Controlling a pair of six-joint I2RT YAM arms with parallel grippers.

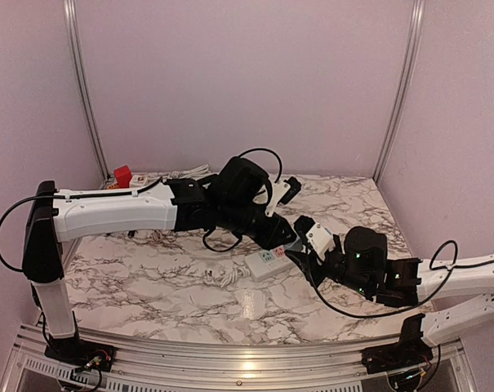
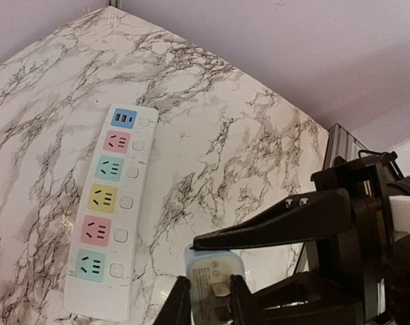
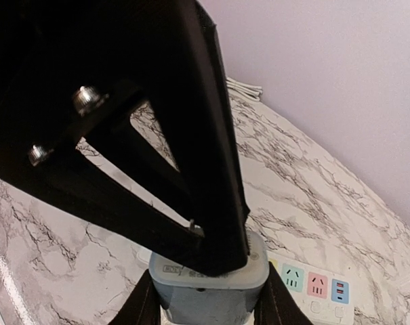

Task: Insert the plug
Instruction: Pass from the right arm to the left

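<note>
The plug (image 2: 210,279), a pale blue-white adapter, sits between the fingers of my left gripper (image 2: 208,301), with its label and prong side facing the camera. My right gripper (image 3: 210,308) also closes on the plug (image 3: 208,291) from the other side. Its black finger (image 2: 279,223) crosses just above the plug in the left wrist view. The white power strip (image 2: 113,203) with coloured sockets lies flat on the marble table, to the left of the plug. In the top view both grippers, left (image 1: 289,238) and right (image 1: 300,250), meet over the right part of the strip (image 1: 267,261), and the plug is mostly hidden there.
The strip's white cord (image 1: 222,278) curls on the table to its left. A red object (image 1: 122,175) and a coiled white cable (image 1: 185,173) lie at the back left by the wall. The left gripper's finger (image 3: 157,135) fills much of the right wrist view.
</note>
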